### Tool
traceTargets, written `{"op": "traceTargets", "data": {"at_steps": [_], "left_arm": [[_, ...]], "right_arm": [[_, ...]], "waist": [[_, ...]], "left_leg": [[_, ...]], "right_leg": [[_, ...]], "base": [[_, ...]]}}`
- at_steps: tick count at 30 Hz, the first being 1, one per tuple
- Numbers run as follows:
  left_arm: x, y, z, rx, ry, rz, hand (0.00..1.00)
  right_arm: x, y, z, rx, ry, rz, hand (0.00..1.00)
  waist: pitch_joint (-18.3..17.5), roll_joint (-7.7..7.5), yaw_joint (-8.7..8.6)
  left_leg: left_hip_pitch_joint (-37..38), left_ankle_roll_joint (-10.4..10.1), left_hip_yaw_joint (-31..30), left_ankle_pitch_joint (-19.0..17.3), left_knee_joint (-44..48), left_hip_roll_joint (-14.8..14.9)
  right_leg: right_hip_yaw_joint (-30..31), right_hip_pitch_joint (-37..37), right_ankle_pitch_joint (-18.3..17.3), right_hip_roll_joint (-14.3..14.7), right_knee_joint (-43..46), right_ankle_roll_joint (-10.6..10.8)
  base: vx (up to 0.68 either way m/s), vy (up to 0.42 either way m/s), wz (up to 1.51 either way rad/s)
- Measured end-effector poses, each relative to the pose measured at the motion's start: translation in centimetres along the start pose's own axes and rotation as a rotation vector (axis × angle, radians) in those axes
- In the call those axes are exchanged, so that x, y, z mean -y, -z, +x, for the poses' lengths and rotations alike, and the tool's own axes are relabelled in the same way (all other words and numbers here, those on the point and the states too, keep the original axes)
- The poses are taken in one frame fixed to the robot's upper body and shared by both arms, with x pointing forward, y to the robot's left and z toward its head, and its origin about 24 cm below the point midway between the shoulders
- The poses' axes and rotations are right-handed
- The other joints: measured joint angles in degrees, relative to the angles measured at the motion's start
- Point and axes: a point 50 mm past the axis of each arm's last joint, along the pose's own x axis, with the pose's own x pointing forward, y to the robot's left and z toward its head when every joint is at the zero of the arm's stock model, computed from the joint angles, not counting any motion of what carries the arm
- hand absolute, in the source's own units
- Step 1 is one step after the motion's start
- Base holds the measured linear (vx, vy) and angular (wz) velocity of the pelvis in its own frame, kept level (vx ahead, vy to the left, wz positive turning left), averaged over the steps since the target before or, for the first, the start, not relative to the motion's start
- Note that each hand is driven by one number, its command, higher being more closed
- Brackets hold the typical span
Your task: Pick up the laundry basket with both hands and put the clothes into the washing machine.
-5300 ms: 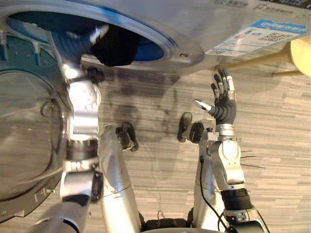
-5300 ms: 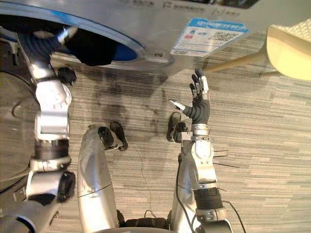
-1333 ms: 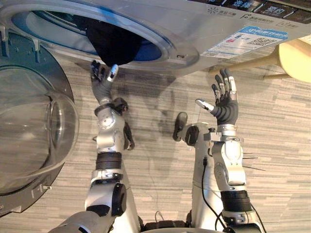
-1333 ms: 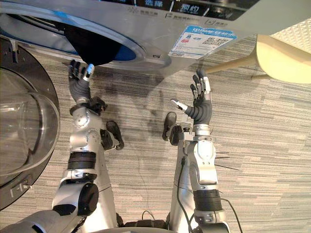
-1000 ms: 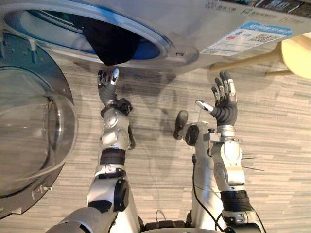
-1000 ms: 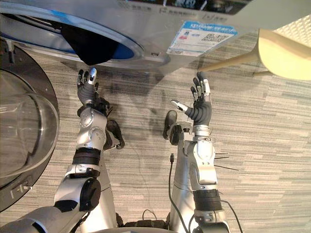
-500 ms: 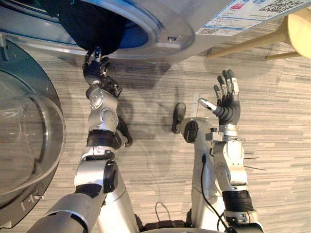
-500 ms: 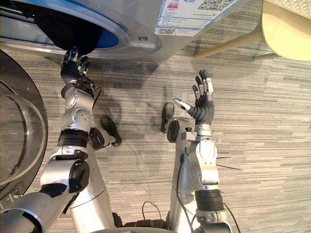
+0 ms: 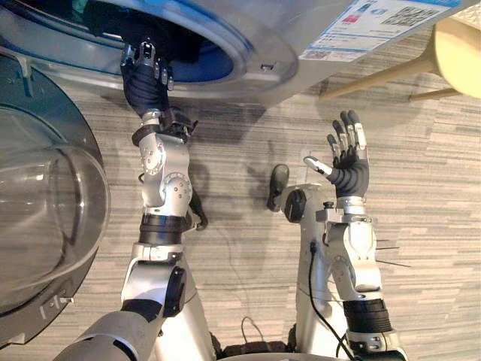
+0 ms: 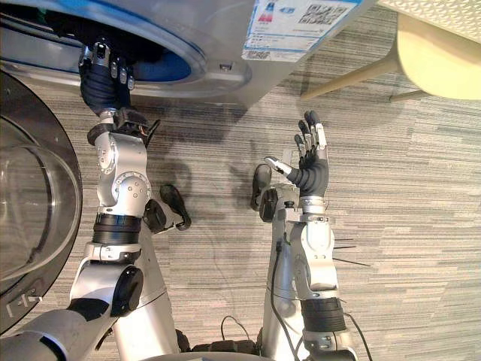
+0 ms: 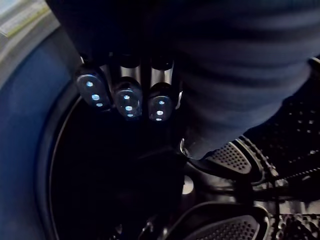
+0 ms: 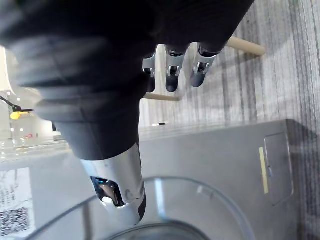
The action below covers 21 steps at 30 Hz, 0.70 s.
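Left hand (image 9: 143, 81), fingers nearly straight, presses dark clothes (image 9: 109, 22) into the washing machine (image 9: 255, 30) mouth, likely so nothing hangs out; right hand (image 9: 347, 169) hovers open, clear.

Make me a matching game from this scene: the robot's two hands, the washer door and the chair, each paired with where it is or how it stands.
1. left hand
2. right hand
3. washer door
4. chair

A. cream, at the far right
B. swung open on the robot's left
C. at the mouth of the drum
D. raised over the floor, fingers straight, holding nothing

Pairs: 1-C, 2-D, 3-B, 4-A
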Motion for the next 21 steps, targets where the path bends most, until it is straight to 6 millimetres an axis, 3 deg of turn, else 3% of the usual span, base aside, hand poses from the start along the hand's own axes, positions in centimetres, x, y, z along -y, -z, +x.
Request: {"op": "traceTargets", "data": {"at_steps": [5,9,15,21], "left_arm": [[0.1,-0.1,-0.2,0.001,0.03,0.031,1.0],[1.7,-1.6,1.3,0.078,0.061,0.092,1.0],[6.3,-6.8,5.6,0.335,0.112,0.342,1.0],[12.2,-12.5,7.2,0.656,0.195,0.624,1.0]], "right_arm": [[0.0,-0.2,0.0,0.01,-0.008,-0.01,0.0],[-0.2,-0.2,0.0,0.01,-0.027,-0.009,0.0],[0.1,-0.4,0.1,0.024,-0.024,-0.014,0.0],[0.1,-1.5,0.7,0.092,-0.053,0.006,0.0]], "waist": [[0.0,0.01,0.95],[-0.01,0.01,0.86],[0.0,0.01,-0.01],[0.01,0.03,-0.86]], "left_leg": [[0.2,-0.06,0.0,0.22,-0.23,-0.03],[0.19,-0.05,0.04,0.22,-0.25,-0.04],[-0.55,-0.16,-0.14,0.31,-0.65,0.39],[-3.64,0.21,-0.23,0.43,0.94,1.11]], "right_leg": [[-0.13,-0.06,-0.04,-0.08,0.32,-0.33],[-0.06,0.0,-0.04,-0.03,0.08,-0.33],[-0.45,-0.35,0.75,0.61,-1.39,-0.73],[-0.54,-2.81,1.33,1.08,-1.33,-0.65]], "base": [[0.01,0.001,0.01],[-0.03,0.01,-0.01],[-0.03,0.01,-0.07],[0.0,0.027,-0.09]]}}
